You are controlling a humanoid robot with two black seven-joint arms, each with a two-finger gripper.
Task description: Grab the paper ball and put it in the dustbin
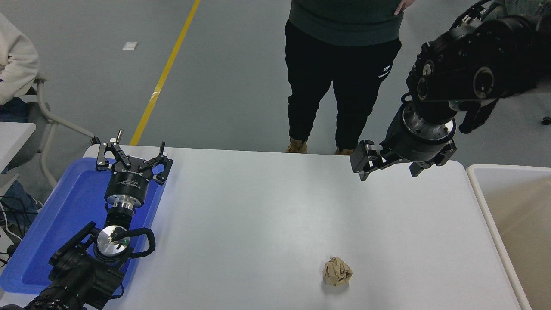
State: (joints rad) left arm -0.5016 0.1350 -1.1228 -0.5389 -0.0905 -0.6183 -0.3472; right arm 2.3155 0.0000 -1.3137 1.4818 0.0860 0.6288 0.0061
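Both grippers sit spread and empty on my feed: right gripper (389, 165) hangs high, left gripper (133, 157) over the blue tray (51, 224). Paper ball (337, 271) lies alone on the table (258, 206), dustbin (512, 215) well right.

We see one head view only, high on the robot's side, facing forward and down, across the white worktop (267, 206), floor beyond.

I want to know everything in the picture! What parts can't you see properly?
All in the head view:
- Dustbin: cut off by the right and bottom edges, so most of its inside is out of sight.
- Right hand: seen from behind its wrist, so its palm is hidden.
- Person: cut off above the waist by the top edge.
- Paper ball: its underside is hidden.
- Blue tray: partly covered by the left hand.
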